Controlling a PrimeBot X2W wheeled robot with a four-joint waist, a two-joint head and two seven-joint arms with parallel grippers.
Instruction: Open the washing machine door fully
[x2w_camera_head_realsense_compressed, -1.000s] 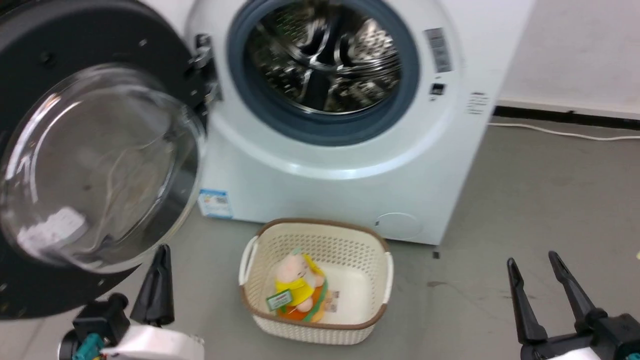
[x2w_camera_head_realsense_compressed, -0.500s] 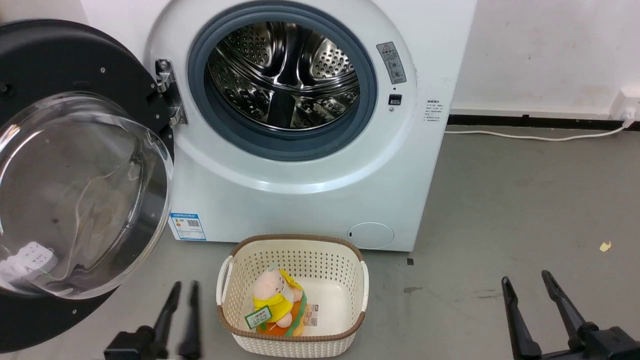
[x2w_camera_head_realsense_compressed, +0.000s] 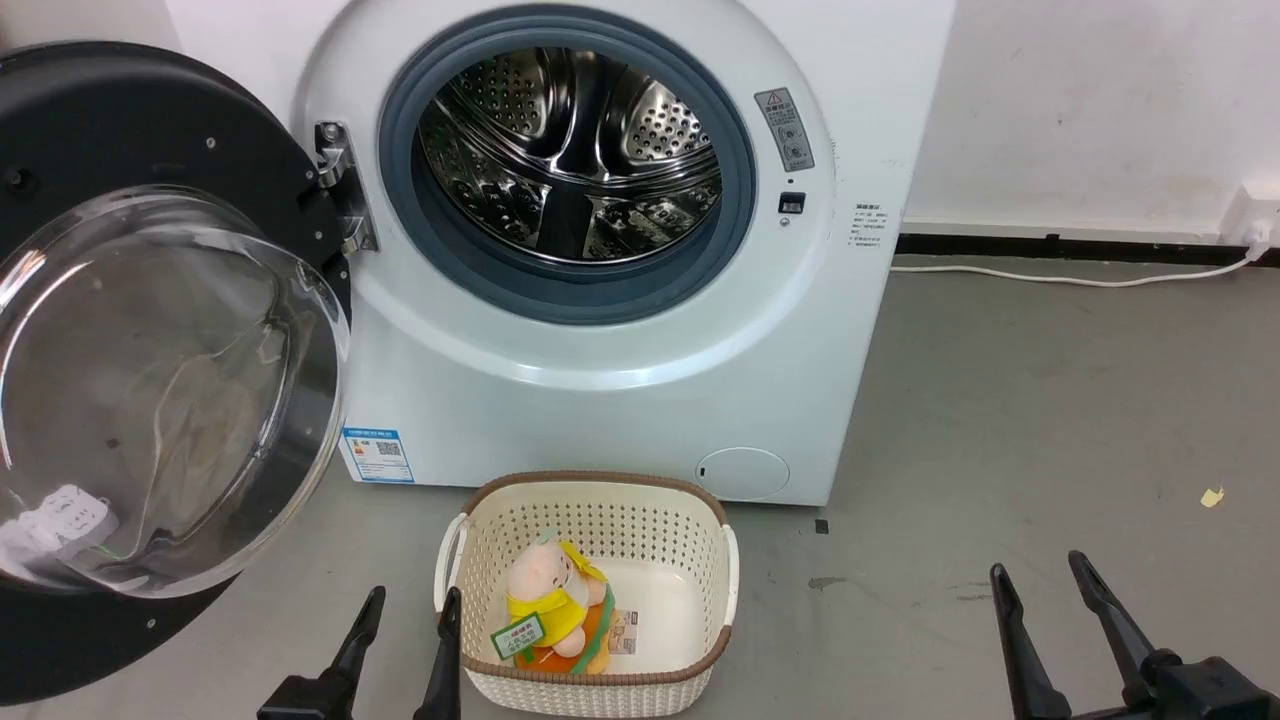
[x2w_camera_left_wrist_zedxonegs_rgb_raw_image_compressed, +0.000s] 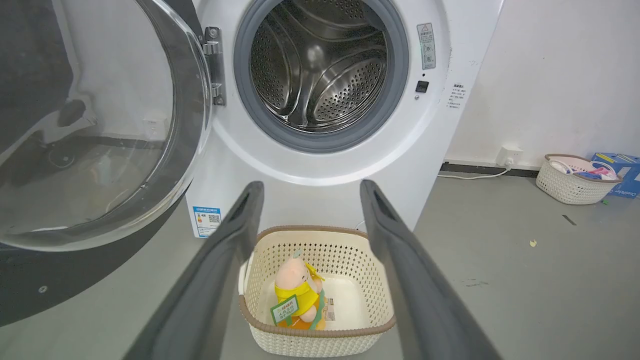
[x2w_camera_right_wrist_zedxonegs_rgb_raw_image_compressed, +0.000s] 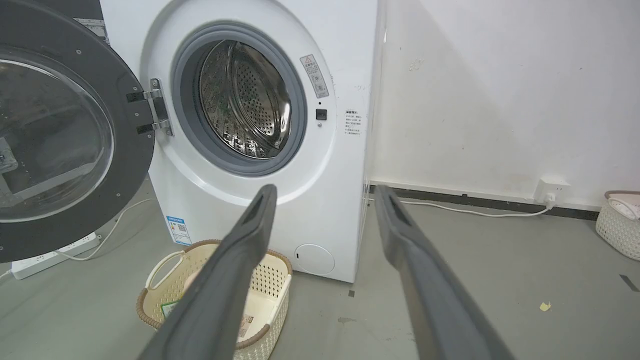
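You have the washing machine door (x2w_camera_head_realsense_compressed: 160, 390) swung out to the left of the washing machine (x2w_camera_head_realsense_compressed: 600, 400). It hangs on the hinge (x2w_camera_head_realsense_compressed: 340, 190) at the left edge of the opening, with its glass bowl turned toward you. The steel drum (x2w_camera_head_realsense_compressed: 570, 150) stands exposed inside the grey rubber ring (x2w_camera_head_realsense_compressed: 745, 210).

Your left gripper (x2w_camera_head_realsense_compressed: 414, 595) sits low in front of the machine, fingers spread with nothing between them. It is near the left side of the cream basket (x2w_camera_head_realsense_compressed: 600, 482), which stands on the floor before the machine. The door hangs up and to the left of that gripper, clear of it. Your right gripper (x2w_camera_head_realsense_compressed: 1038, 563) is likewise spread and empty, off to the machine's front right and well apart from the door.

The right wrist view gives you a white power strip (x2w_camera_right_wrist_zedxonegs_rgb_raw_image_compressed: 55, 255) on the floor left of the machine, below the door, and a wall socket (x2w_camera_right_wrist_zedxonegs_rgb_raw_image_compressed: 550, 189) to the machine's right. The left wrist view adds a second basket (x2w_camera_left_wrist_zedxonegs_rgb_raw_image_compressed: 570, 177) and a blue box (x2w_camera_left_wrist_zedxonegs_rgb_raw_image_compressed: 620, 167) by the wall, far right of the machine.

From the head, the door's left edge is cut off. The glass bowl carries reflections that are hard to make out. The plush toy (x2w_camera_head_realsense_compressed: 555, 605) in the cream basket wears a tag too small to read, and in the right wrist view a finger covers part of that basket.
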